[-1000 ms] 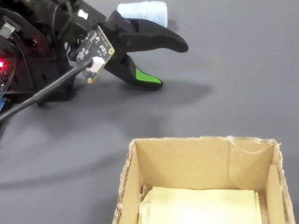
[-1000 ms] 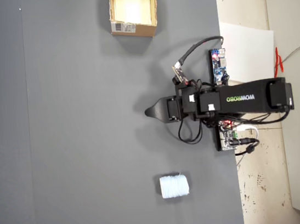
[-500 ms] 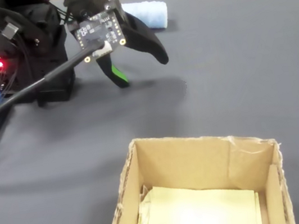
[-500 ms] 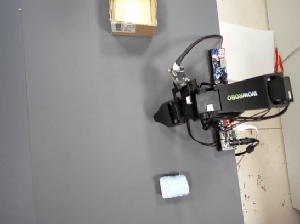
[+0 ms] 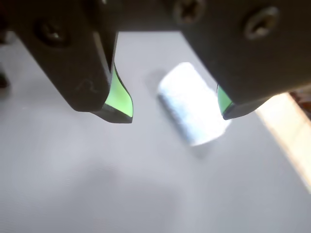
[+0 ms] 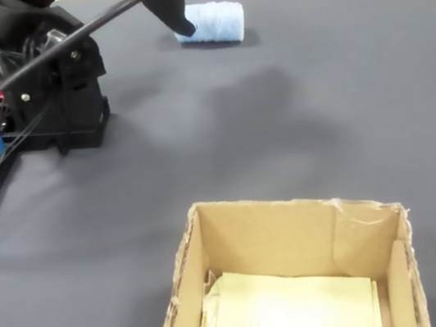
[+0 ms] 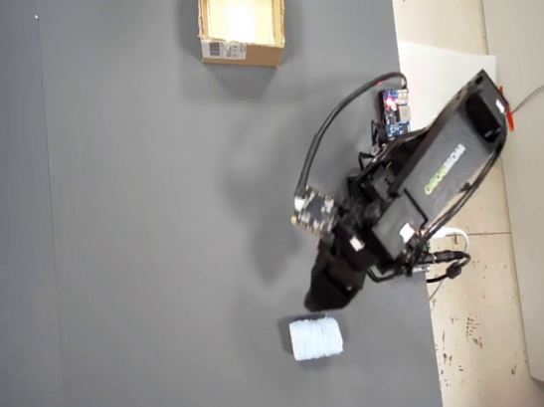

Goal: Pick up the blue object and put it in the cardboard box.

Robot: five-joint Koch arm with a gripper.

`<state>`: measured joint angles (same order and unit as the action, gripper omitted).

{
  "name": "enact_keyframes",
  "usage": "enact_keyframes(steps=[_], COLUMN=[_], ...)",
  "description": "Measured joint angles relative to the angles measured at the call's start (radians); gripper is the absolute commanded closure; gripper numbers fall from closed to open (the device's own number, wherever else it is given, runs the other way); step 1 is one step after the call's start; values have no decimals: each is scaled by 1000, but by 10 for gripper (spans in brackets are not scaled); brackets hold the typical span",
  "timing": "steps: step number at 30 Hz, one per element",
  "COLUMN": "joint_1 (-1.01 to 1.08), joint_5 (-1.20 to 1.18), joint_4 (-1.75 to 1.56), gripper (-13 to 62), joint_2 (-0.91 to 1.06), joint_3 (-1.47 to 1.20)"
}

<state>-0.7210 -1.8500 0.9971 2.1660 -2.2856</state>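
Spreading wide in the wrist view, the gripper (image 5: pixel 177 104) shows two green-padded fingers (image 5: pixel 118 94) set well apart with nothing between them at contact height. The blue object (image 5: pixel 193 103) lies on the mat beyond, its nearer end framed between the tips, its far end close to the finger at 3 o'clock.

From overhead, the gripper (image 7: pixel 322 293) hangs near the blue object (image 7: pixel 316 338), which sits toward 6 o'clock from the tip, on the grey mat (image 7: pixel 155 229). The cardboard box (image 7: pixel 240 13) stands well apart at 12 o'clock, open and upright, label side facing the arm.

Assessment: the step in hand is the approach. To do it well, the roll's round sides should be centred between the pads before descent, as it looks offset toward one finger and could be nudged into rolling. Closing should wait until both pads flank it low.
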Motion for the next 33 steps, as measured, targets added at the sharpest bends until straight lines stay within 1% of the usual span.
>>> enact_keyframes(steps=[3,4,8,16,18,28,30,33], joint_1=[-20,-21,-61,-172,-190,-175,-153,-130], joint_5=[-66,-169,-273,-273,-273,-273,-273,-275], joint_4=[-2,-2,-2,-34,-87,-172,-213,-232], gripper=[157,157,157,163,163,163,163,164], joint_2=[-51,-86,-143,-227,-288,-446,-506,-523], joint_3=[43,43,60,92,94,149,149,150])
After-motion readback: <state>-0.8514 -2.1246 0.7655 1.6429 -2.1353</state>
